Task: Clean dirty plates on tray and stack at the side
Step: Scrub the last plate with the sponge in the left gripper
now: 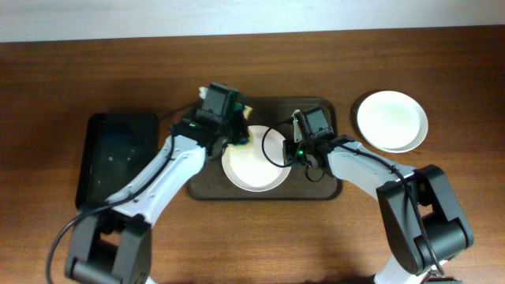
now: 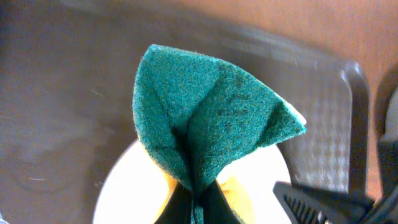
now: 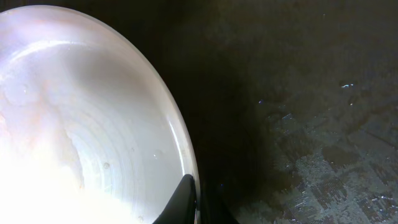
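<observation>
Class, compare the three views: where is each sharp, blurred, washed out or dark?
Overhead: evenly lit and sharp across the brown wooden table. Left wrist: the green scouring pad is crisp, the dark rectangular tray behind it blurred. Right wrist: the round white shallow plate is washed out towards the lower left; the tray is dim with glints.

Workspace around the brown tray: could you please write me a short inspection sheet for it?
Surface: wooden table, dark brown, no spills seen.
Job's things: tray holds one white plate; second plate lies on the table to its right.
Clutter: black tray at the left.
Grippers: left gripper shut on a green sponge above the white plate; right gripper pinches that plate's rim.
Cables: black cable loops beside the right wrist.
Surroundings: pale strip beyond the table; nothing else seen.
</observation>
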### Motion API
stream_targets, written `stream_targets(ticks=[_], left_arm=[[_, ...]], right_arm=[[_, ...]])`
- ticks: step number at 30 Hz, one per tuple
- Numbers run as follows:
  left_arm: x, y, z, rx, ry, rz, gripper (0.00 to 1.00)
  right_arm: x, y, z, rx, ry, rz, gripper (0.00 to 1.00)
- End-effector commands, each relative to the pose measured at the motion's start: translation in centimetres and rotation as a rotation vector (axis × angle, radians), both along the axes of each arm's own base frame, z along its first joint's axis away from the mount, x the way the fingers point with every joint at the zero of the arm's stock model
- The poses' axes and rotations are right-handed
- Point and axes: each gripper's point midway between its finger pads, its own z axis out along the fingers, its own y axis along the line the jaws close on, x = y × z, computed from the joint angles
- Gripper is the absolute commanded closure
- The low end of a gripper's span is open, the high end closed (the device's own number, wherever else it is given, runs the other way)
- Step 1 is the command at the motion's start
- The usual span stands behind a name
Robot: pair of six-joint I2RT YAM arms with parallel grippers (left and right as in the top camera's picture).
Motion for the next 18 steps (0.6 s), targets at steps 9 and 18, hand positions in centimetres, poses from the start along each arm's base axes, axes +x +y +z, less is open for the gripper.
stream_targets(ticks=[9,18], left_arm=[[-1.1,9.1,-10.4,0.548,0.159,0.164,1.0],[0.3,16.7,0.6,0.542,-0.016,0.43,1.0]], right_arm=[[-0.7,-2.0,-1.5,-0.088,0.031,-0.029,0.96],[-0.1,-2.6,0.2,-0.133,-0.024,-0.005,0.96]])
